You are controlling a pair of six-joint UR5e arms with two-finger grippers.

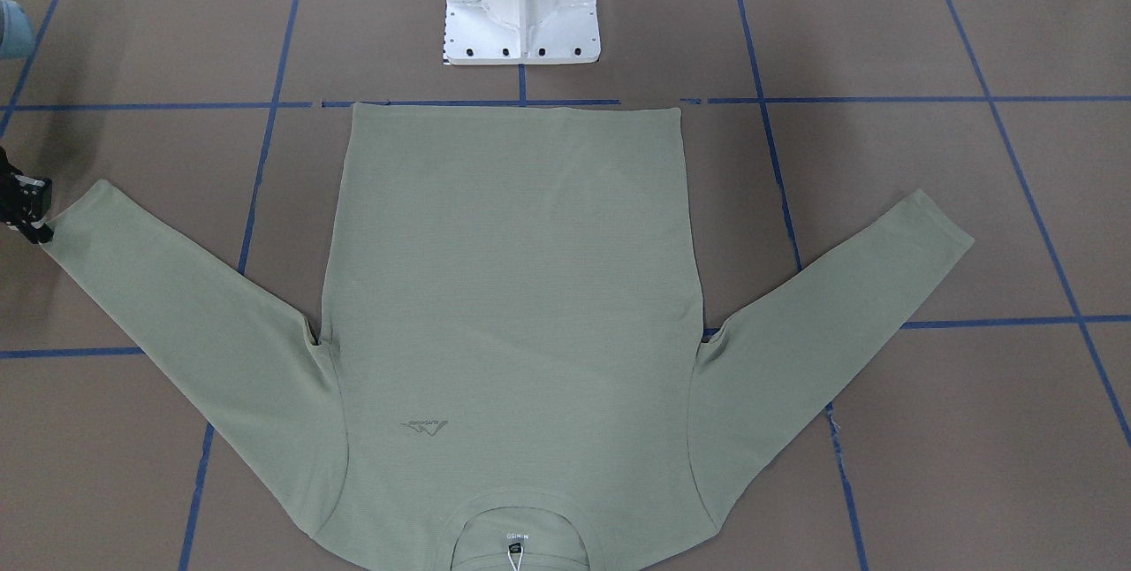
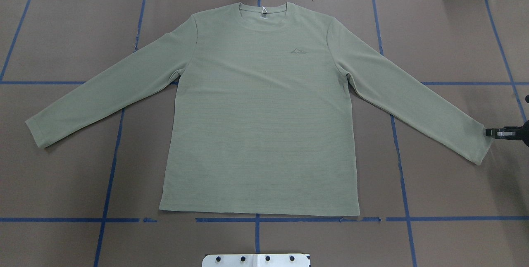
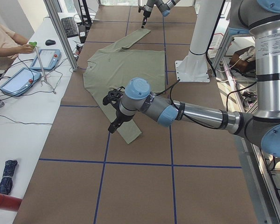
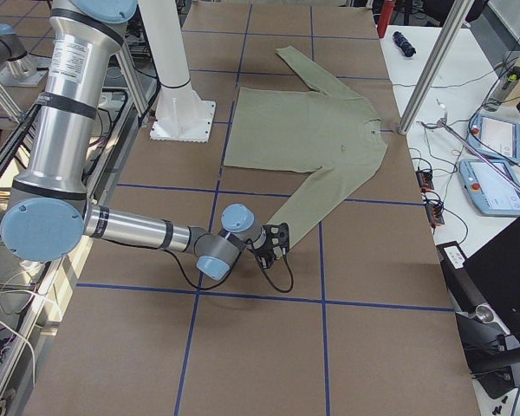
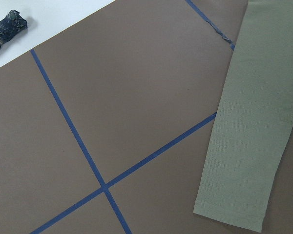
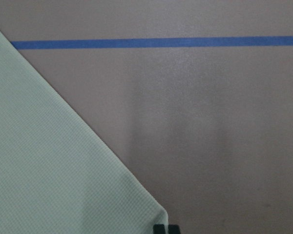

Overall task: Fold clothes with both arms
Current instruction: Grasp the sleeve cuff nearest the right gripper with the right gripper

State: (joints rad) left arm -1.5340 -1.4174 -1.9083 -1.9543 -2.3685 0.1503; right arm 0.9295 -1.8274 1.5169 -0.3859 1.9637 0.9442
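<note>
The shirt (image 2: 260, 114) lay flat and face up in the middle of the table (image 2: 62, 184), with its collar toward the far edge and its hem toward the robot's edge, by the white base (image 2: 256, 260). Both sleeves were spread wide — each one ran from its shoulder out toward a table end and slanted back toward the robot's edge.

The right gripper (image 2: 491, 132) sat low at the very tip of the right sleeve (image 2: 413, 97), just at the cuff corner. So the sleeve's long line led away from it, in toward the shirt's middle. Its fingertips (image 6: 159, 228) were pressed close together (I could not tell if any cloth was caught between them).

The left gripper (image 3: 113, 129) hung up in the air, out past the left cuff (image 5: 229, 214) toward the table's left end, apart from the cloth. I could not tell if its fingers were spread or closed.

So the right arm was the nearer one — I judged the left arm needed to come down and in toward its cuff.
</note>
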